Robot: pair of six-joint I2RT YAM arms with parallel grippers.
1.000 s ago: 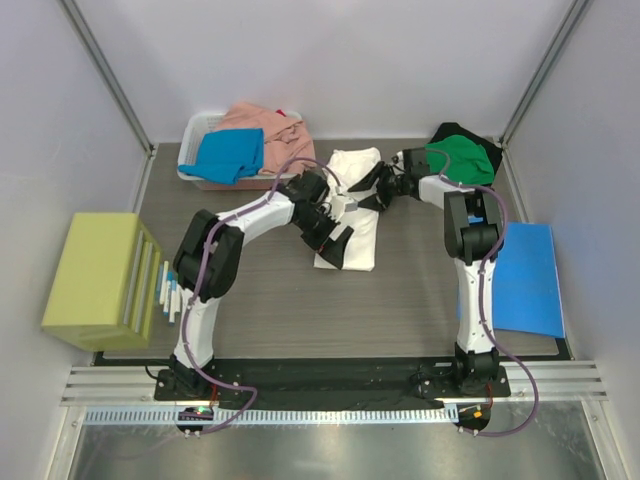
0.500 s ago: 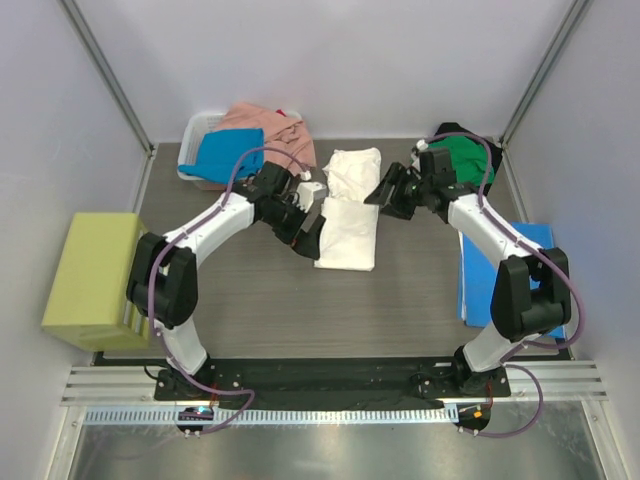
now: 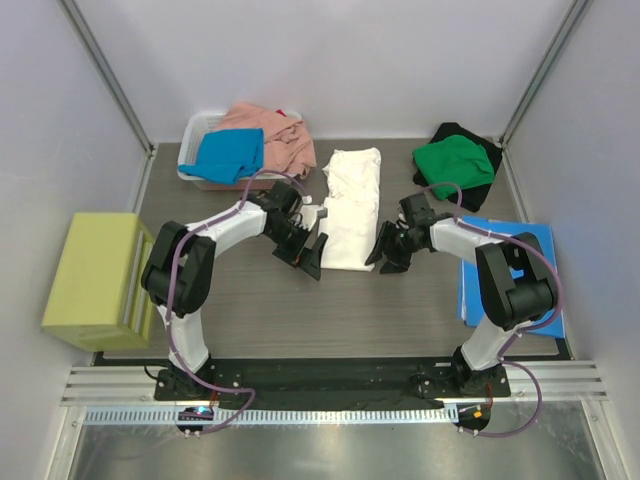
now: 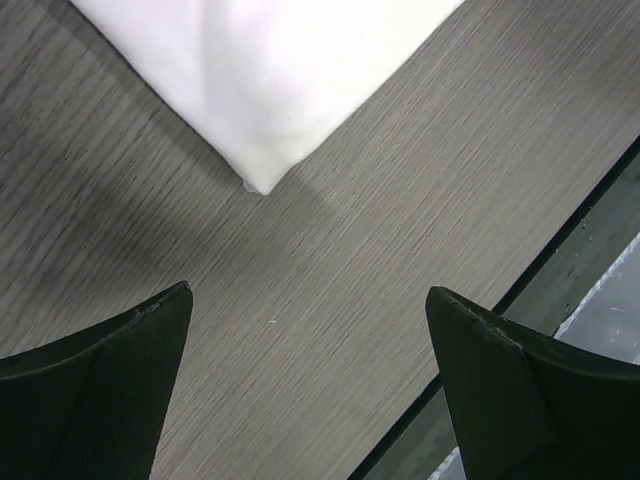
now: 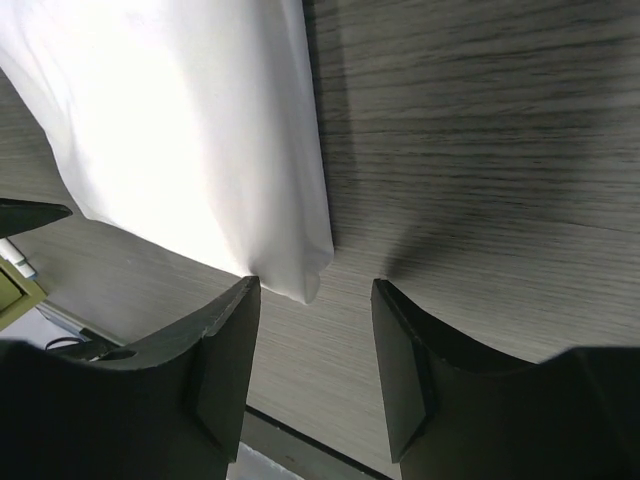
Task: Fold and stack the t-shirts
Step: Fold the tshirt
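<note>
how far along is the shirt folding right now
Seemingly done: green t-shirt on black t-shirt, far right. In hand: white t-shirt, a long folded strip; left gripper and right gripper, the left open, the right half open and closing, at its near corners. Left: pink t-shirt and blue t-shirt heaped on the basket.

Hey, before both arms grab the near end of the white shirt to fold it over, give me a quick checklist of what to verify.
1. Left pincer open: ok, jaws wide apart.
2. Right pincer open: ok, about halfway.
3. White t-shirt lying flat in a long strip: ok.
4. Its near left corner inside the left pincer: not ok, it lies ahead of the tips.
5. Its near right corner inside the right pincer: ok, seen between the tips.
6. Right pincer low enough to pinch cloth: ok.
</note>
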